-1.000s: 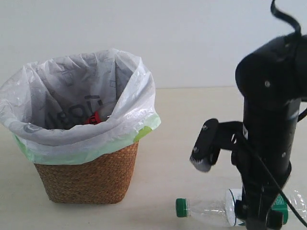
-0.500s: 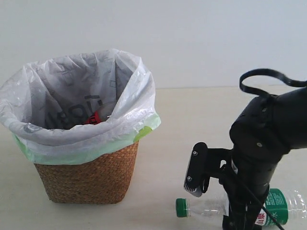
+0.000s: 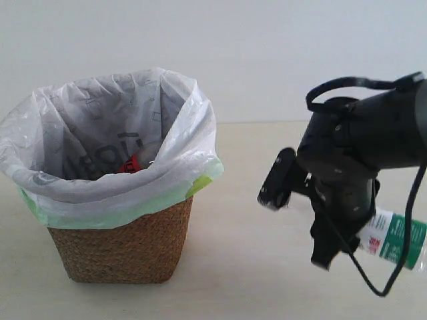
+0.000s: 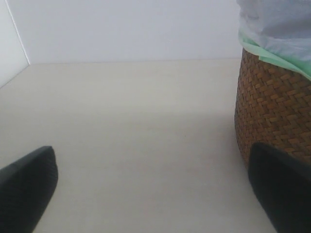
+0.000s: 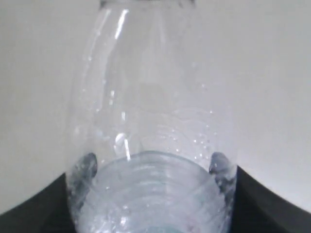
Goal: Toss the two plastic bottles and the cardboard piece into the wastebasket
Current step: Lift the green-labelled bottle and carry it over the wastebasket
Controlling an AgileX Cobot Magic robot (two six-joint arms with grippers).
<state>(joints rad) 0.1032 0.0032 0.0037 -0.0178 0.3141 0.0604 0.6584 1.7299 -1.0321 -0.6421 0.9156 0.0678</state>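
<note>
the right gripper (image 5: 153, 167), clamped on the longer bottle (image 3: 390, 239), has lifted it off the table (image 3: 253, 267).

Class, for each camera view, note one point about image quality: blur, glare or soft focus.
Exterior view: even, soft light and faint shadows; the right arm looks slightly smeared. Right wrist view: the clear bottle fills the frame, soft-focused, with small white glints. Left wrist view: the jaws are dark blurs, while the wastebasket weave is crisper.

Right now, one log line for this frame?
right gripper: shut on green-label bottle | left gripper: open, empty, beside wastebasket | stage: held bottle not yet binned
</note>
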